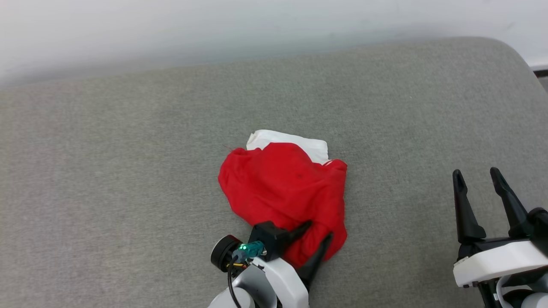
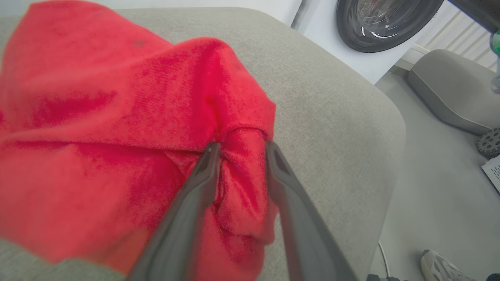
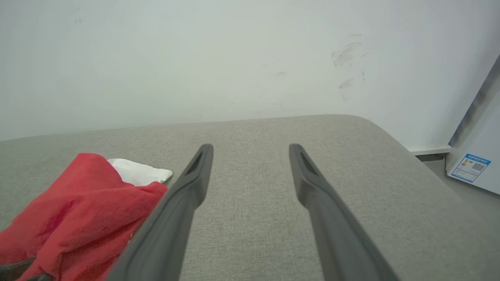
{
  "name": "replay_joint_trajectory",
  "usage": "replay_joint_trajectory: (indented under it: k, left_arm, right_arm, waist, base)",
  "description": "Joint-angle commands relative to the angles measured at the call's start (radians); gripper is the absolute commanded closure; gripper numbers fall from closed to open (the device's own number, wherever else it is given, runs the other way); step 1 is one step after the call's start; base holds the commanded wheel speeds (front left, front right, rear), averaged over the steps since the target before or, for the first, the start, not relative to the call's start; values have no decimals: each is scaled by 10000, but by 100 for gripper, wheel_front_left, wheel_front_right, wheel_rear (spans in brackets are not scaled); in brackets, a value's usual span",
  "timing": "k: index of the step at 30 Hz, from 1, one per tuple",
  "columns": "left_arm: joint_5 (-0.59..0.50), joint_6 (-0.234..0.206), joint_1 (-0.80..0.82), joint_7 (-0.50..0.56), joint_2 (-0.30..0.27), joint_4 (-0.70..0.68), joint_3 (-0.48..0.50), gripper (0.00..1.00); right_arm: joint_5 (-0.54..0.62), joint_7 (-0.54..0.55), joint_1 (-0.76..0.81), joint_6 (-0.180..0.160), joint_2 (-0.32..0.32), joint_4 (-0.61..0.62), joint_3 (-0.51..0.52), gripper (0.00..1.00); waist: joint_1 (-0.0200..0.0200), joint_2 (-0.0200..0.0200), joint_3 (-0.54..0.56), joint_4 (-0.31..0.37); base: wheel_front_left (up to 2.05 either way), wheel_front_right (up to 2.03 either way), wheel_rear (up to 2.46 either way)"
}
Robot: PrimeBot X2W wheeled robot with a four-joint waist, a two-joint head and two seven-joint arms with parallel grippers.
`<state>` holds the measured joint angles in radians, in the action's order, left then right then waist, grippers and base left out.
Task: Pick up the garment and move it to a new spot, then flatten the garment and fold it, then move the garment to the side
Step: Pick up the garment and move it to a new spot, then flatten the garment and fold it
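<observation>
Garment: a crumpled red jersey shirt (image 1: 282, 188) (image 2: 97, 117) (image 3: 78, 210) lying in a heap near the middle of the surface, a little toward its near edge.
White part: a folded white cloth panel (image 1: 291, 139) (image 3: 136, 171) of the shirt shows at the far side of the heap, partly under the red.
Left gripper: the left gripper (image 1: 319, 229) (image 2: 242, 148) is at the heap's near edge, its two long dark fingers narrowly apart with a bunched red fold between them. The fold touches both fingers; I cannot tell whether it is pinched.
Right gripper: the right gripper (image 1: 476, 171) (image 3: 250, 147) stands well apart from the shirt on its right, fingers spread wide with nothing between them, above bare fabric.
Desk: a grey, fabric-covered padded desk (image 1: 128, 149) with a rounded far right corner carries the shirt.
Wall: a plain pale wall (image 1: 214, 25) runs behind the far edge.
Beyond the corner: a white washing machine with a dark round door (image 2: 383, 23), a grey cushion (image 2: 453, 89) on the floor, and a pale shoe (image 2: 441, 267).
</observation>
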<state>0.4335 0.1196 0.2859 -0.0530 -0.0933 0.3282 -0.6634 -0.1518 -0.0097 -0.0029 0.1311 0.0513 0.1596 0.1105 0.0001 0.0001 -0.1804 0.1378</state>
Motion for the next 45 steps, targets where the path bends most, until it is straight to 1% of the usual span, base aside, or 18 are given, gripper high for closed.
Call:
replay_joint_trajectory:
  k: [1,5,9,11,12,14,19,23,29,37,39,41,43,45]
  left_arm:
    - [-69,27,-68,-150,-58,-105,-39,0]
    - [-235,-207,-108,-653,-47,-513,29,0]
    - [-343,-659,-246,-1133,-126,-898,300,0]
    - [-387,-988,-319,-1333,-198,-1067,533,0]
    - [-395,-1472,-533,-1583,-353,-1217,966,0]
    - [-346,-1785,-692,-1722,-473,-1310,1281,0]
    - [-186,-2316,-1160,-1912,-940,-1527,2082,0]
    - [-47,-2620,-1579,-1994,-1340,-1738,2687,0]
    - [77,-2853,-2190,-1986,-1778,-2095,3119,0]
    - [118,-2902,-2357,-1839,-1895,-2391,3049,0]
    - [106,-2904,-2297,-1824,-1889,-2453,3007,0]
    - [92,-2883,-2204,-1793,-1881,-2510,2963,0]
    - [78,-2849,-2124,-1763,-1857,-2549,2915,0]
    - [143,-2802,-2090,-1766,-1786,-2577,2871,0]
  right_arm:
    - [32,-5,-113,-7,-14,-3,7,0]
    - [128,131,79,-7,-16,-19,107,0]
    - [191,314,318,-7,-16,26,133,0]
    - [151,399,429,-7,-16,48,120,0]
    - [160,524,602,-7,-16,37,77,0]
    - [123,577,732,-7,-16,44,35,0]
    - [53,724,1015,-7,-16,21,-51,0]
    - [30,785,1180,-7,-15,25,-123,0]
    - [-16,869,1344,-7,-15,84,-178,0]
    - [-170,1224,1303,-7,-16,-173,-2,0]
    - [-182,1682,1129,-7,-19,-339,-280,0]
    - [-65,2524,866,-5,-19,-581,-783,0]
    - [-309,3311,408,-7,227,-722,-1530,0]
    - [-620,4084,-10,-8,606,-921,-2318,0]
  waist:
    - [-1,-1,189,-166]
    - [-1,-1,620,-496]
    - [-1,-1,1075,-812]
    - [-1,-1,1255,-952]
    - [-1,-1,1500,-1072]
    - [-1,-1,1648,-1136]
    - [-1,-1,1914,-1291]
    - [-1,-1,2055,-1363]
    - [-1,-1,2183,-1372]
    - [-1,-1,2165,-1415]
    - [-1,-1,2116,-1460]
    - [-1,-1,2036,-1526]
    - [-1,-1,1963,-1626]
    - [-1,-1,1872,-1721]
  base:
    - [0,0,0]
    - [0,0,0]
    - [0,0,0]
    - [0,0,0]
    - [0,0,0]
    - [0,0,0]
    - [0,0,0]
    - [0,0,0]
    - [0,0,0]
    - [0,0,0]
    - [0,0,0]
    - [0,0,0]
    - [0,0,0]
    - [0,0,0]
